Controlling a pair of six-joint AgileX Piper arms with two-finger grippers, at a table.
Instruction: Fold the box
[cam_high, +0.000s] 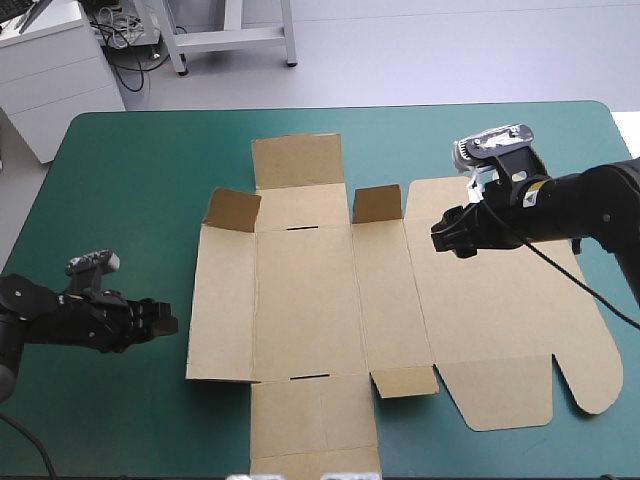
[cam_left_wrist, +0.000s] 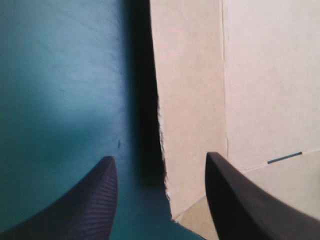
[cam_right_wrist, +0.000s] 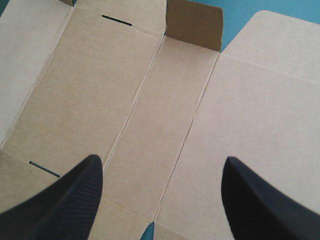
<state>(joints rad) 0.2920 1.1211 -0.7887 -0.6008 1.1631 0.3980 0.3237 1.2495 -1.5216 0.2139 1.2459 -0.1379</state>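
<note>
Flat brown box (cam_high: 300, 300), likely light and stiff, best gripped by an edge flap; left gripper (cam_high: 168, 322) beside it and right gripper (cam_high: 448, 238) above gape empty.

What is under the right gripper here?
The flat brown box: the open right gripper is over its narrow panel and the wide panel beside it. The teal-green cover beneath the board there is hidden.
</note>
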